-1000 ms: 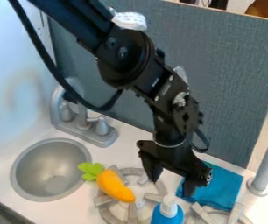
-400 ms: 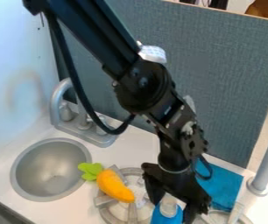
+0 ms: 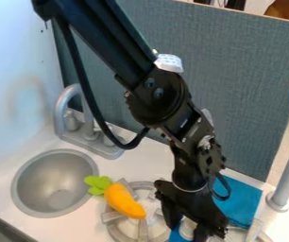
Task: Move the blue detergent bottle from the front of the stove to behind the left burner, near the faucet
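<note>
Gripper (image 3: pixel 187 231) is down at blue btl (image 3: pixel 176 235), can't tell if open or gripping it, w/ toy carrot (image 3: pixel 123 201) on burner (image 3: pixel 143 229) to 1 side & blue cloth (image 3: pixel 243 201) on bench (image 3: pixel 78 228) opp. side.

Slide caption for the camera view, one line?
Gripper at the top of the blue bottle, toy carrot on the burner.
</note>
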Controlling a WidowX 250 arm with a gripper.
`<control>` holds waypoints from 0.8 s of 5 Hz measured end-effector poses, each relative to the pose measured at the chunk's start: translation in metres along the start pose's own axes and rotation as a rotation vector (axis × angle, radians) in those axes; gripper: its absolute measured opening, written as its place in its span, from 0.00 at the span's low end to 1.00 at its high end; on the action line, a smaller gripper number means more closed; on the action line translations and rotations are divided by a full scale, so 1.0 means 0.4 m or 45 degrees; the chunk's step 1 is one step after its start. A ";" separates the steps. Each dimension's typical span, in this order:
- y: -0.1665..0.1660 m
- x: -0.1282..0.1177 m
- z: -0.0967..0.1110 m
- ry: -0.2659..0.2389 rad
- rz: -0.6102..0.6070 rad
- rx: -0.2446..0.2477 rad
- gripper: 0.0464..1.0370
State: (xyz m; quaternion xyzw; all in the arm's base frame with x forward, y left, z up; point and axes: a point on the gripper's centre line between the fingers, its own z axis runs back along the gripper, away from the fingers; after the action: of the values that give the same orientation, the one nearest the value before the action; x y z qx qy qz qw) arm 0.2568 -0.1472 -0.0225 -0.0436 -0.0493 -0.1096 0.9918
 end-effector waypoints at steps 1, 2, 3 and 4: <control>0.001 0.000 0.002 0.010 0.005 0.008 0.51; 0.004 -0.006 0.003 0.029 -0.008 0.015 0.50; 0.000 0.009 0.049 0.011 -0.024 -0.009 0.50; 0.027 0.052 0.089 -0.029 0.025 -0.034 0.48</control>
State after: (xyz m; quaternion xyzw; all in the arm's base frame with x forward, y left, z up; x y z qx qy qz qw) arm 0.2761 -0.1377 0.0143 -0.0586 -0.0588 -0.0999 0.9915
